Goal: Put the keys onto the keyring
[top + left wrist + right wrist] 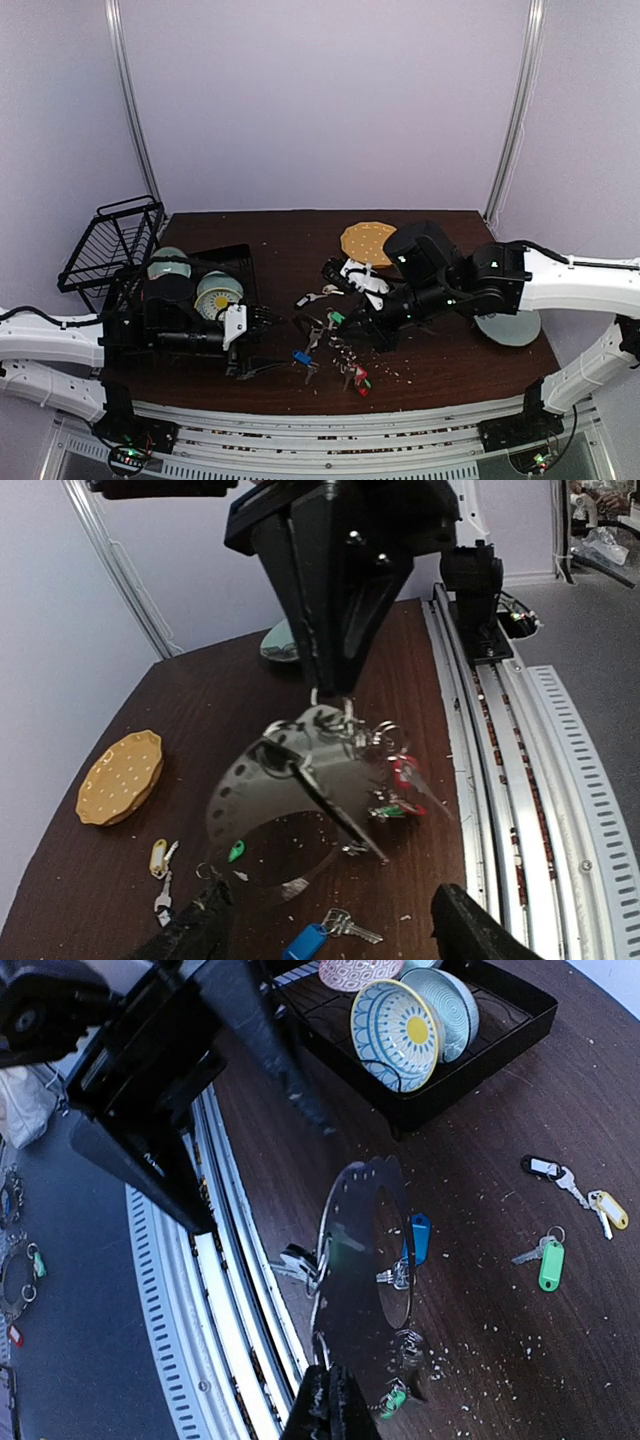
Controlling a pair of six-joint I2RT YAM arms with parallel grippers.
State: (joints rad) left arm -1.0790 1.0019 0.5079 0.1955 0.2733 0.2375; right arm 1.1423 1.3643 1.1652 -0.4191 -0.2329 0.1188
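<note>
Top view: the R arm's black two-finger gripper (375, 335) is well above the middle of the dark brown wood table (290, 250). The L arm's black gripper (262, 345) faces it from the left, jaws apart w/ nothing in them. Loose small silver keys w/ plastic tags (302, 357) lie between them; what R holds is too small to tell here. L wrist view: R pinches the top edge of the big thin grey metal keyring (240, 800), held up on edge & tilted; can't tell if its low side touches the table. A red-tag key (405, 775) seems to hang on it. L's own fingers (200, 930) are spread wide, touching nothing. I think the ring is light, stiff & slippery, so a firm pinch on its flat edge is best. Keys are tiny & flat, so grab the fat tag, e.g. the blue tag (305, 942). R wrist view: R's fingers are pressed together on the ring's near edge, w/ a green-tag key (550, 1265) lying well apart on the table.
</note>
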